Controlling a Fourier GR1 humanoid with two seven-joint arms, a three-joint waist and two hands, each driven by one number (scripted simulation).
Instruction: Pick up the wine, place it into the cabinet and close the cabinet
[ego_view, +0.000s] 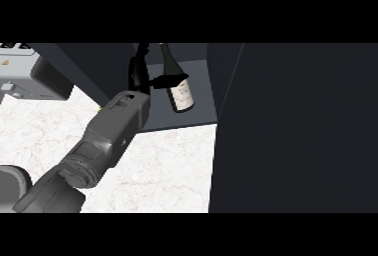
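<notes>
At the far left edge of the white marbled counter (159, 170) stands a light grey boxy appliance (29, 75). A grey forearm (103, 140) rises from the lower left corner toward the open dark grey cabinet (199, 107), but which arm it is cannot be told. Its black hand (148, 80) holds the upper body of the dark glass wine bottle with a pale label (181, 92), which hangs slightly tilted inside the cabinet's opening. The dark cabinet door (295, 130) fills the right side.

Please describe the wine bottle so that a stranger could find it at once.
Look into the open dark cabinet behind the white marble counter. The dark glass wine bottle hangs there in the black hand; only it has a pale label.
</notes>
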